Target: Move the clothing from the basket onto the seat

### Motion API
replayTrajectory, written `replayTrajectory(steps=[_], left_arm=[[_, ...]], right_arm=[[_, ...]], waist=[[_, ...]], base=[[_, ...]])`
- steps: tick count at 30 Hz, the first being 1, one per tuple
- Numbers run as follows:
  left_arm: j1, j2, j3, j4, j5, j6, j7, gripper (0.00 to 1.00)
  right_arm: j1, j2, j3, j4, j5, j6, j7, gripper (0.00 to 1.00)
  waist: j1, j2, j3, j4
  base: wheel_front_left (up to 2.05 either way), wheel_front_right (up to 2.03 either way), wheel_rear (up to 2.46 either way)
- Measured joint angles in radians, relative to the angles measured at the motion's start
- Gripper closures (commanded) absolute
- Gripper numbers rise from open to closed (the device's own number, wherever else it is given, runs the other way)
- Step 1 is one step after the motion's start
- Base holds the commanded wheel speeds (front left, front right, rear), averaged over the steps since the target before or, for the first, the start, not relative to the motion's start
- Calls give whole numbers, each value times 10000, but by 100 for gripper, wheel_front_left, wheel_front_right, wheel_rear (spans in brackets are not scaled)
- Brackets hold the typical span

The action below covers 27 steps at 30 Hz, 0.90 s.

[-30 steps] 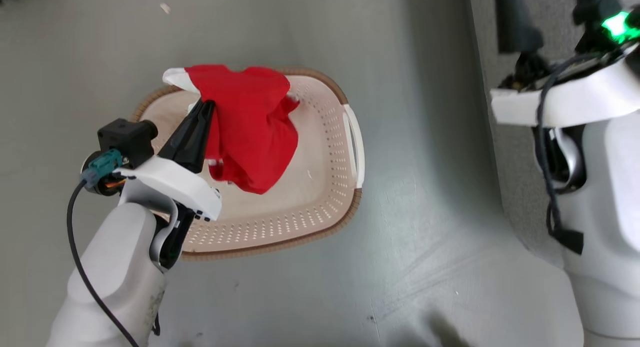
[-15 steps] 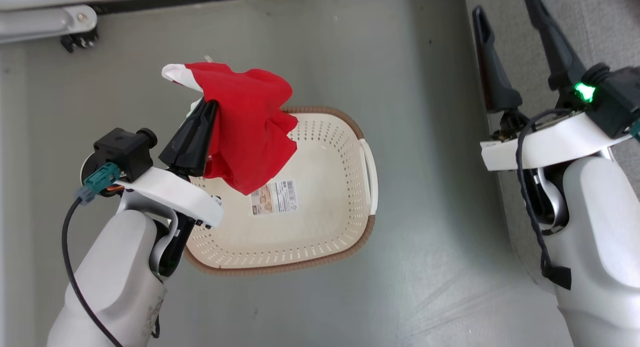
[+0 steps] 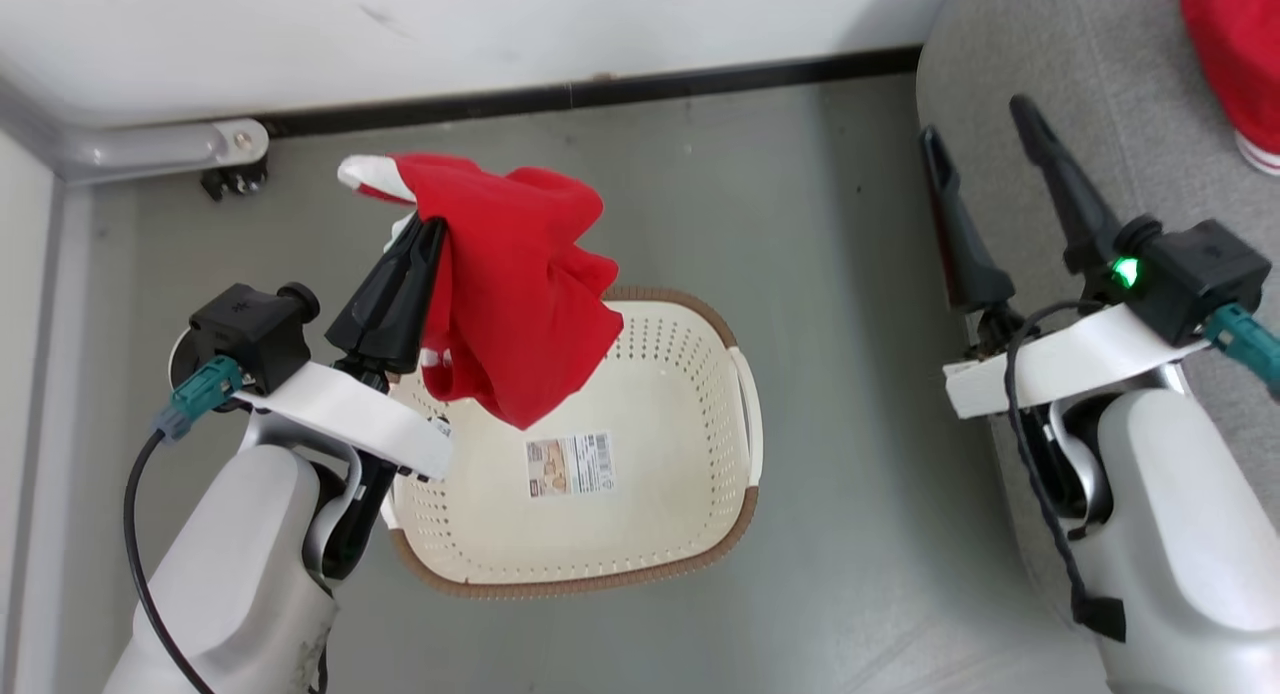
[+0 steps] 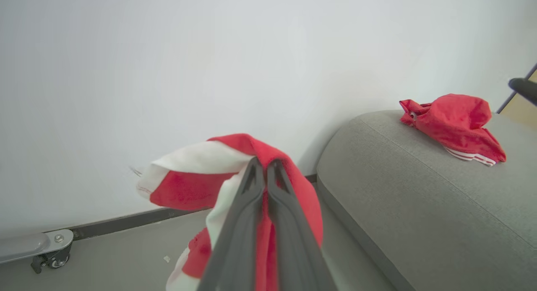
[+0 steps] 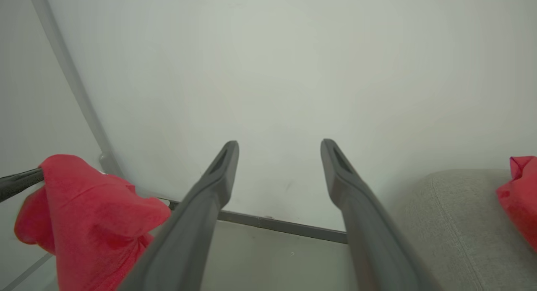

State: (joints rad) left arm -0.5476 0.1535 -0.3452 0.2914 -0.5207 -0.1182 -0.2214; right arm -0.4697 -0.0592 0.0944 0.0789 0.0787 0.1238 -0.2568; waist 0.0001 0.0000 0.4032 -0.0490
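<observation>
Head view: a red garment is clamped in the left gripper above the bare basket; a second garment is laid on the seat, right of the basket; the right gripper is spread wide, empty; one placement is judged left.

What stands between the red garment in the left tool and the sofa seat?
Only the open right tool, hanging over the grey woven sofa seat's near edge; the left tool's red fabric garment otherwise has an open path.
</observation>
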Motion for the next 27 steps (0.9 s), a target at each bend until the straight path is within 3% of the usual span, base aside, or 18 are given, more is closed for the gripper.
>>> replayTrajectory(steps=[27], left_arm=[[-105,128,-399,-1197,127,-2,546,100]], right_arm=[[1665,-393,2059,468,1204,0,2,0]], waist=[[0,0,-2221,168]], base=[[0,0,0]])
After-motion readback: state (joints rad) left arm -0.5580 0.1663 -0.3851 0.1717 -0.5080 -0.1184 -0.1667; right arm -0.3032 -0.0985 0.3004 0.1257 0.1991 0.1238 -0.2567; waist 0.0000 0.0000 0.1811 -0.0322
